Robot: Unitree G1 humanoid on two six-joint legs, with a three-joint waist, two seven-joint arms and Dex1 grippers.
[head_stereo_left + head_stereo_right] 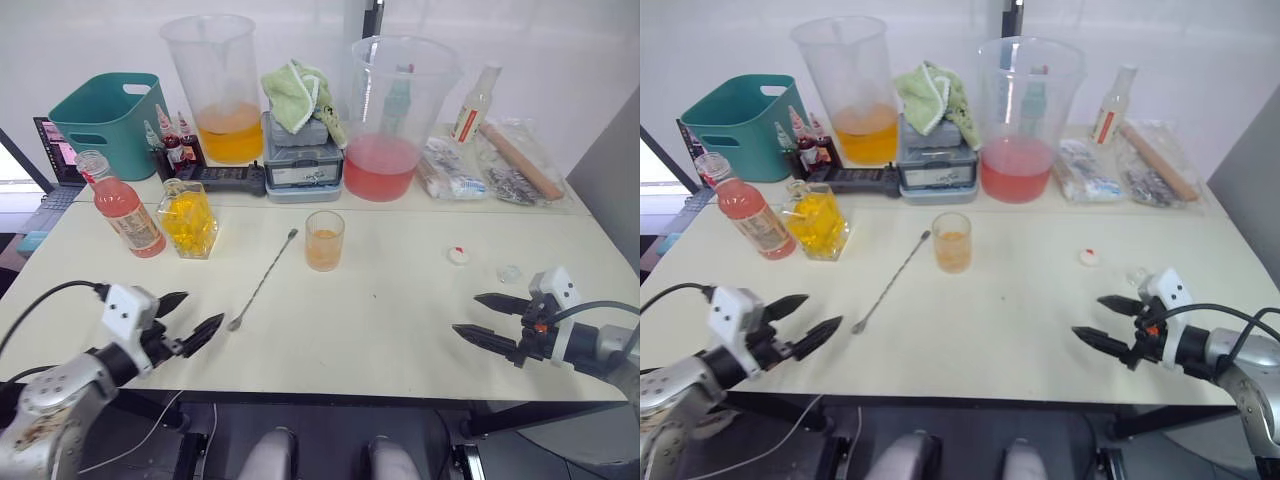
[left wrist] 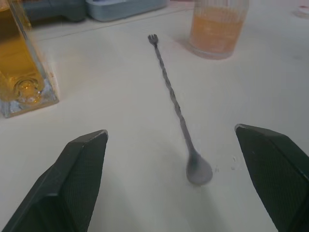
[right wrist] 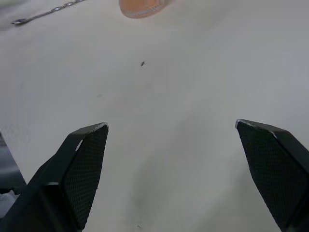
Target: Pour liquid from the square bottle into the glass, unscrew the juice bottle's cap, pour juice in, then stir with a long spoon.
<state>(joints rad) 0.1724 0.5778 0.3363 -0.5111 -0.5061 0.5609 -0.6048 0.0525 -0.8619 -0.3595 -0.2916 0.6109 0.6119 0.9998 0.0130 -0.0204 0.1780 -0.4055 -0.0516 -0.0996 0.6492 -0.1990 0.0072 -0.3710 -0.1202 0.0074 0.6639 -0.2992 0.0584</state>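
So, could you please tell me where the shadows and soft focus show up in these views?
Left wrist view: the long spoon is sharp and casts a faint shadow; the glass looks softer. Right wrist view: a dim shadow lies on the table.

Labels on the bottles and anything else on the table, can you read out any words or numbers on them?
No text reads clearly.
Juice bottle: white label, print too small to read.
Pale bottle at the back: orange label, print blurred.
Cap: a red mark, no legible letters.
Grey box under the cloth: front label unreadable.
Beakers: no scale marks legible.
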